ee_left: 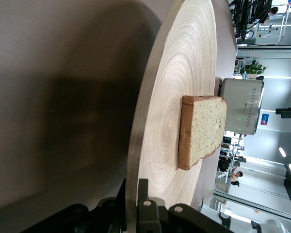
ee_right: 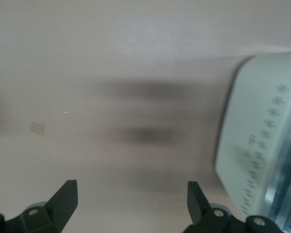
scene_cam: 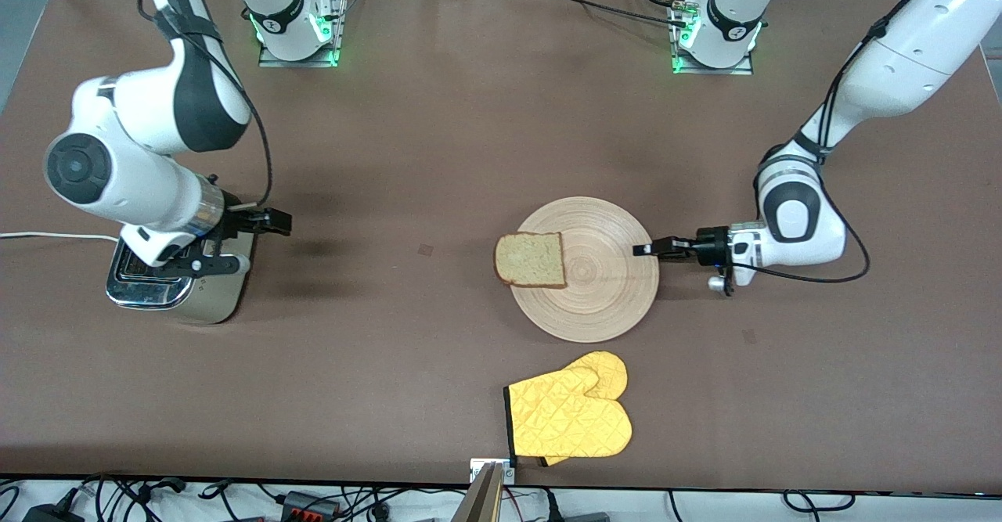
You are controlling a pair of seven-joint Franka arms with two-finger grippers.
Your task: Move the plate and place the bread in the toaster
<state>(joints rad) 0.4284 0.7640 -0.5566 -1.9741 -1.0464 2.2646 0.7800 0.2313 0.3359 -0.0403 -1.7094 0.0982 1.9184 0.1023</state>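
The light-wood plate (scene_cam: 595, 287) lies mid-table. The bread (scene_cam: 531, 260) lies on it, overhanging the rim toward the right arm's end. My left gripper (scene_cam: 643, 250) is shut on the plate's rim at the side toward the left arm's end. The left wrist view shows the rim (ee_left: 136, 160) clamped at my left gripper (ee_left: 135, 191), with the bread (ee_left: 201, 131) and toaster (ee_left: 242, 104) past it. The beige toaster (scene_cam: 176, 283) stands at the right arm's end. My right gripper (scene_cam: 275, 221) is open and empty over the table beside it. The right wrist view shows my right gripper (ee_right: 131, 199) and the toaster's dotted side (ee_right: 262, 145).
A pair of yellow oven mitts (scene_cam: 567, 416) lies nearer the front camera than the plate, close to the table's edge. The toaster's white cord (scene_cam: 47, 235) runs off the table's end. A small patch (scene_cam: 425, 250) marks the brown table between toaster and plate.
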